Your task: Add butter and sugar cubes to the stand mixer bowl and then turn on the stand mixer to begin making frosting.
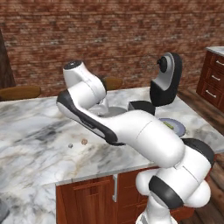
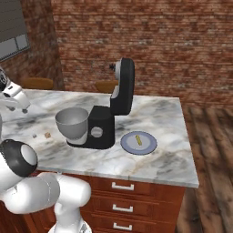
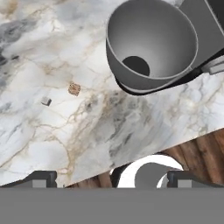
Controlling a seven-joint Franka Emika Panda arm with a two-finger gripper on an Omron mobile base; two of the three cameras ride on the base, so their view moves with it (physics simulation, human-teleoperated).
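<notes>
Two sugar cubes [image 3: 60,95] lie below my wide-open gripper [image 3: 109,178], with the empty mixer bowl [image 3: 151,43] just beyond.

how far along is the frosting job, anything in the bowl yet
Nothing looks done yet. The mixer bowl is empty. The butter lies on its plate to the right of the mixer, and two sugar cubes sit on the counter left of the bowl. The gripper hangs open above the counter, holding nothing. Both ingredients and switching on remain.

Glossy white rounded arm [image 1: 131,127] segments with dark joint bands and small dark fingertips [image 3: 41,178]
</notes>
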